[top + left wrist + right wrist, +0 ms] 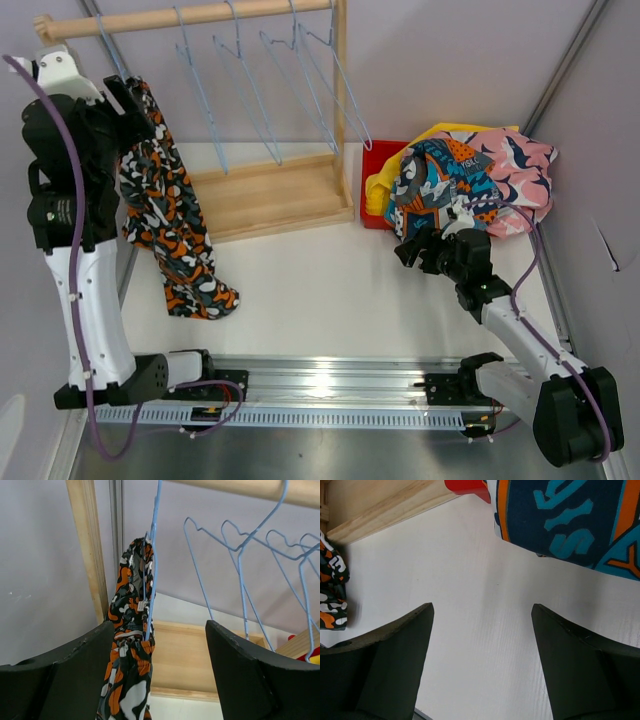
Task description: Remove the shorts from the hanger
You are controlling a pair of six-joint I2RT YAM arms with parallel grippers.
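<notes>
One limp printed shorts [165, 225], thin wire hanger [154, 510]

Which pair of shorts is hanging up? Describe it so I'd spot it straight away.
Find the wooden rack at the back left of the table. On its leftmost blue wire hanger hang the orange-black-white shorts. The other hangers are bare, and the other shorts lie heaped at the right.

Bright, even light; soft shadows.
</notes>
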